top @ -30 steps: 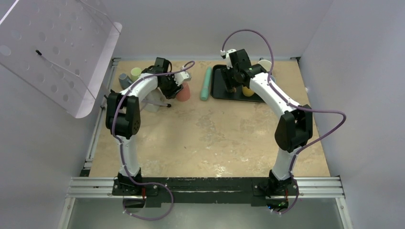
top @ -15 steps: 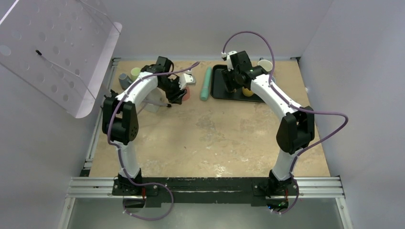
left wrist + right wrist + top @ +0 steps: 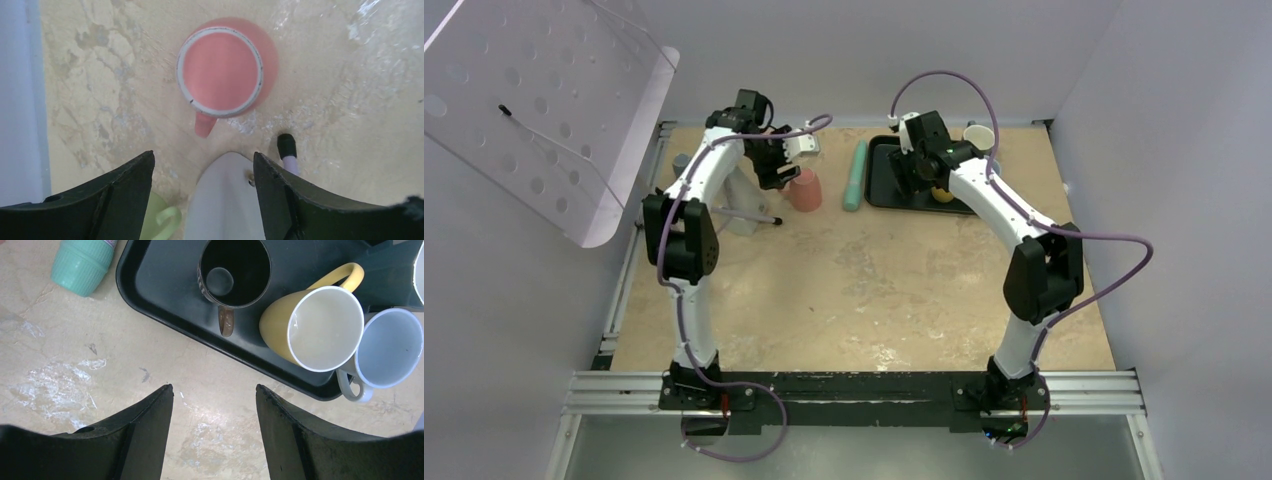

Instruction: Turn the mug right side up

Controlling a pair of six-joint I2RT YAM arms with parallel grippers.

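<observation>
Left pincer (image 3: 202, 156) hangs wide open above the pink mug (image 3: 220, 72), holding nothing. The mug stands on end at the back left of the desk (image 3: 350, 100), handle toward the pincer.

Judgement: its flat, pale-ringed top face looks like the foot, so the turn seems not yet done, though this is uncertain. The next move calls for a side grip and a half roll.

A white vessel (image 3: 227, 200) and green cup (image 3: 160, 220) crowd 1 side, and open desk lies toward centre.

Right pincer (image 3: 215, 387) gapes empty beside the black tray (image 3: 150, 295).
</observation>
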